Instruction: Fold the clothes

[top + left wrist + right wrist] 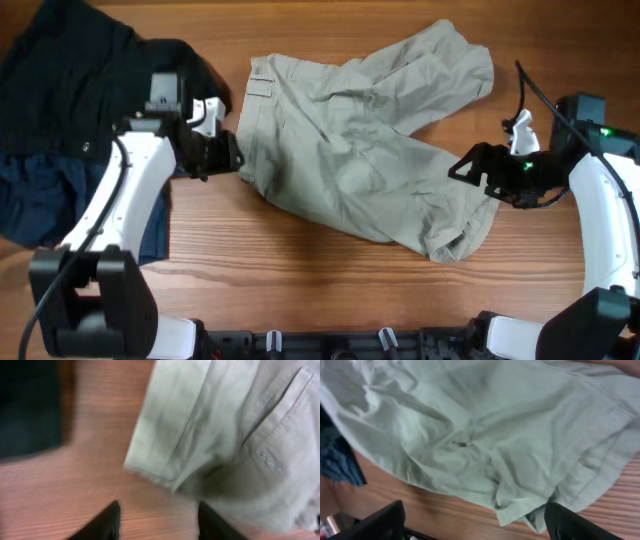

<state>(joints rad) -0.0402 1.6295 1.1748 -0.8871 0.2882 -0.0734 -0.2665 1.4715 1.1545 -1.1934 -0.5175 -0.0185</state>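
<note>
Left gripper (pixel 159 506) is right up in its wrist cam, jaws spread with only bare wood between them, so it's let go and carrying nothing. It's moving just short of the clothes (pixel 240 435), at a stitched hem corner, and I don't see contact there. Right gripper (pixel 474 505) is spread even wider, also empty, hanging by the rumpled edge of the same fabric (can't tell whether a tip brushes the cloth).

From above, the clothes (pixel 360 150) are one pale khaki-grey piece lying crumpled and unfolded across the middle of the table (pixel 300 300). The waistband-like edge is toward the left gripper (pixel 228 155). One leg flops toward the upper right, and the other runs down toward the right gripper (pixel 462 168). Plenty of wrinkles and seams showing.

Count-wise: one khaki piece, one black garment (pixel 70 70) bunched at the upper left, and one navy garment (pixel 40 195) just below it, with the left arm (pixel 120 200) crossing over it. A strip of wood separates the black one from the khaki one. Two arms total, with the right arm (pixel 605 220) curving in from the right side.

Surface is a brown wood-grain tabletop that fills the overhead view edge to edge.
</note>
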